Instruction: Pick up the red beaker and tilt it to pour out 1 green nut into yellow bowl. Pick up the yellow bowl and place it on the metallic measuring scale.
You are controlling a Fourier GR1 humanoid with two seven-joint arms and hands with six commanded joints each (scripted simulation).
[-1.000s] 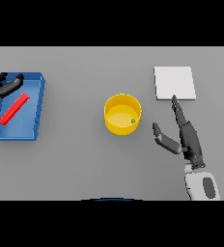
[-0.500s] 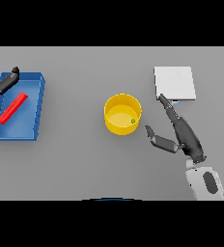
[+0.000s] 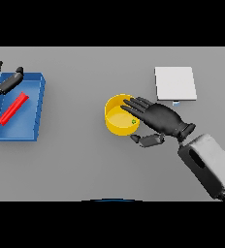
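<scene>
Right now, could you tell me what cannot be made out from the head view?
- Yellow bowl: its right rim and wall lie under the right hand, so contact there cannot be told.
- Green nut: too small to make out its shape.
- Left hand: cut off by the view's left edge above the blue tray.
- Scale: the small front part is too tiny to read.

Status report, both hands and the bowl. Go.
Right hand open, fingers over yellow bowl rim, no grip. Green nut in bowl. Left hand open above blue tray. Scale unobstructed.
</scene>
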